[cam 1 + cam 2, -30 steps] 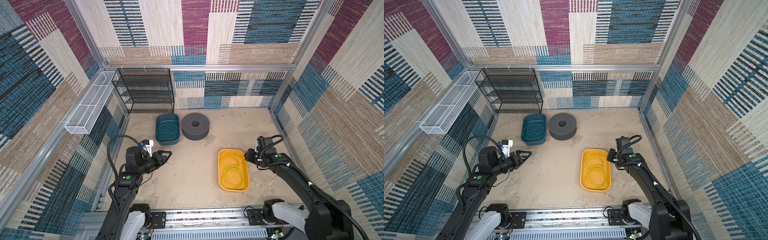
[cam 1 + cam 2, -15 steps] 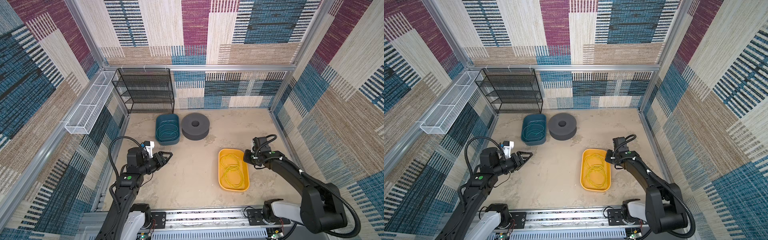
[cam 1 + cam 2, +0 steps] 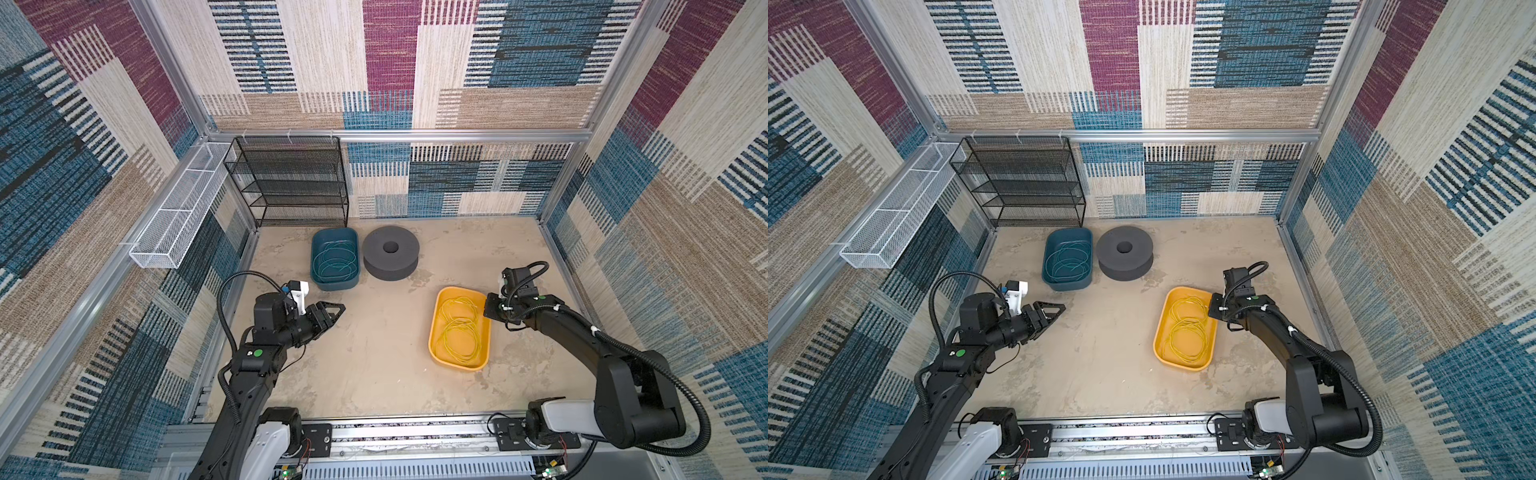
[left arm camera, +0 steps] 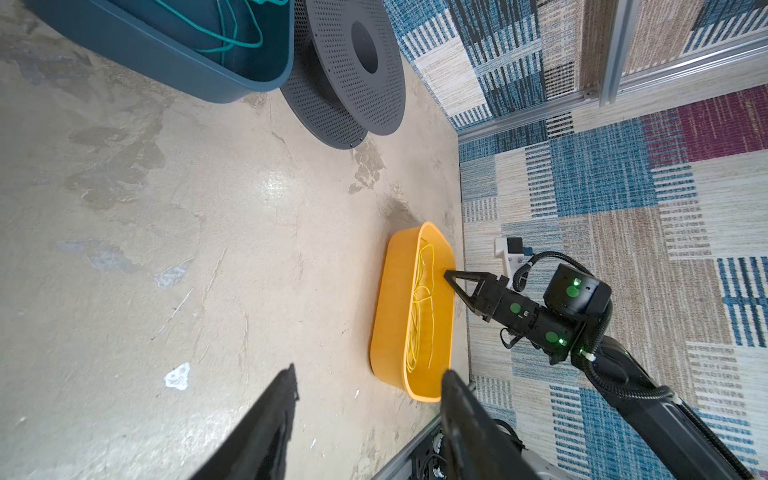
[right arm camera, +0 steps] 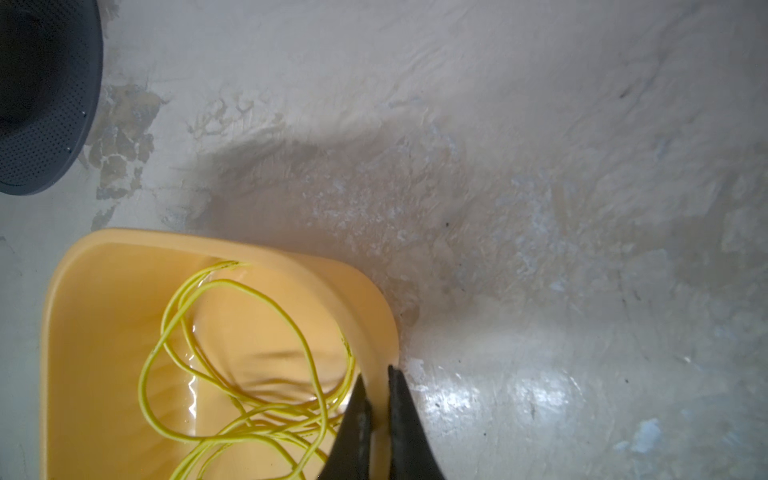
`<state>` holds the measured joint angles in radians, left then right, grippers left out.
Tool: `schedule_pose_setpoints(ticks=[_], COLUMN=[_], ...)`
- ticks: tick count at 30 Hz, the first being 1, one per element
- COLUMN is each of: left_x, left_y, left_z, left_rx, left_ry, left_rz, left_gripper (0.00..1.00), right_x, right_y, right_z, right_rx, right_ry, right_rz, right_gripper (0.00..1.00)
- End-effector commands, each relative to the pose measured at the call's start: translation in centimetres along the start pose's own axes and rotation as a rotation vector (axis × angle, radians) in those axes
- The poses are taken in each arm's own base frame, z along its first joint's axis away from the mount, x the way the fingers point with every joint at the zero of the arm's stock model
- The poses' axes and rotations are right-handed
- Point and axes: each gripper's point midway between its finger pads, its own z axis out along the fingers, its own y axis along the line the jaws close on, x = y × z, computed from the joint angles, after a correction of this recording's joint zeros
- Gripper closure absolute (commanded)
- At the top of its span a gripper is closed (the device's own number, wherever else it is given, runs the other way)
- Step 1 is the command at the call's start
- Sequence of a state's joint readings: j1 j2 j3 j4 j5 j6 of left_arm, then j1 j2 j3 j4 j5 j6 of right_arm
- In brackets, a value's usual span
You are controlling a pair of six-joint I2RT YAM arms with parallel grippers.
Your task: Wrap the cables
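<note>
Because the cables (image 5: 266, 419) lie coiled in the yellow tray (image 5: 208, 246) at the near right of the desk (image 3: 374, 365), your right fingers (image 5: 405, 424) pinch its right rim, probably to drag it across the desk, while your left fingers (image 4: 270, 424) hover spread.

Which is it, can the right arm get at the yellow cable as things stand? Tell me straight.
Probably yes. The right gripper sits at the yellow bin rim, jaws shut on it, and the yellow cable loops lie uncovered just inside. It must let go first.
</note>
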<state>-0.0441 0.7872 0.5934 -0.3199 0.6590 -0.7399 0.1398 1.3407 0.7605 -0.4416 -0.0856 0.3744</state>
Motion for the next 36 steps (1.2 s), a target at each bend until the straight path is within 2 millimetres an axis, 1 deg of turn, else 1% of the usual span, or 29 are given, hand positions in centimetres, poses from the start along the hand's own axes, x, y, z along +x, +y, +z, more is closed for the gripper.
schedule_pose_setpoints(ticks=[1, 4, 6, 8, 10, 12, 14, 16, 20, 22, 25, 27, 29, 31, 34, 35, 36], left_x=[-0.1, -0.2, -0.6, -0.8, -1.1, -1.3, -1.5, -1.6, -1.4, -1.2, -1.2, -1.2, -1.2, -1.3, -1.5, -1.5, -1.5], left_y=[0.1, 0.2, 0.0, -0.6, -1.0, -1.4, -1.7, -1.9, -1.4, -1.4, -1.2, -1.2, -1.2, -1.3, -1.4, -1.4, -1.4], left_z=[0.0, 0.2, 0.5, 0.7, 0.7, 0.6, 0.4, 0.3, 0.4, 0.5, 0.4, 0.3, 0.3, 0.2, 0.3, 0.3, 0.3], left_rx=[-0.009, -0.005, 0.006, 0.019, 0.017, 0.010, 0.004, 0.000, -0.011, -0.010, -0.018, -0.024, -0.027, -0.028, -0.033, -0.034, -0.036], left_ry=[-0.002, -0.001, -0.002, 0.014, 0.030, 0.041, 0.045, 0.044, 0.045, 0.052, 0.050, 0.045, 0.043, 0.042, 0.047, 0.046, 0.045], left_rz=[0.021, 0.012, 0.005, 0.004, 0.014, 0.030, 0.041, 0.052, 0.041, 0.034, 0.031, 0.030, 0.031, 0.031, 0.032, 0.032, 0.032], left_gripper=[0.42, 0.42, 0.43, 0.43, 0.44, 0.44, 0.44, 0.44, 0.43, 0.43, 0.43, 0.43, 0.43, 0.43, 0.44, 0.44, 0.44], right_x=[-2.4, -5.0, -7.1, -8.9, -11.0, -12.4, -14.0, -16.0, -20.1, -21.6, -23.1, -23.7, -24.6, -25.6, -26.5, -26.8, -27.0], right_y=[0.4, 0.8, 1.5, 1.7, 2.3, 2.9, 2.5, 2.2, 3.0, 3.3, 3.4, 3.1, 3.3, 2.8, 2.8, 2.9, 3.1], right_z=[-0.2, -0.3, 0.4, 1.3, 2.9, 4.4, 6.2, 7.7, 9.3, 10.1, 11.4, 12.2, 12.9, 13.5, 14.1, 14.1, 14.0], right_rx=[0.008, 0.035, 0.033, 0.065, 0.082, 0.088, 0.114, 0.128, 0.116, 0.109, 0.097, 0.105, 0.102, 0.117, 0.098, 0.097, 0.095], right_ry=[-0.074, -0.126, -0.151, -0.154, -0.140, -0.123, -0.107, -0.112, -0.137, -0.142, -0.139, -0.132, -0.144, -0.142, -0.148, -0.152, -0.154], right_rz=[-0.037, -0.062, -0.106, -0.155, -0.235, -0.310, -0.363, -0.366, -0.377, -0.379, -0.388, -0.386, -0.387, -0.370, -0.351, -0.349, -0.346], right_gripper=[0.95, 0.99, 0.99, 1.00, 1.00, 1.00, 1.00, 1.00, 1.00, 0.99, 0.98, 0.96, 0.95, 0.94, 0.95, 0.93, 0.88])
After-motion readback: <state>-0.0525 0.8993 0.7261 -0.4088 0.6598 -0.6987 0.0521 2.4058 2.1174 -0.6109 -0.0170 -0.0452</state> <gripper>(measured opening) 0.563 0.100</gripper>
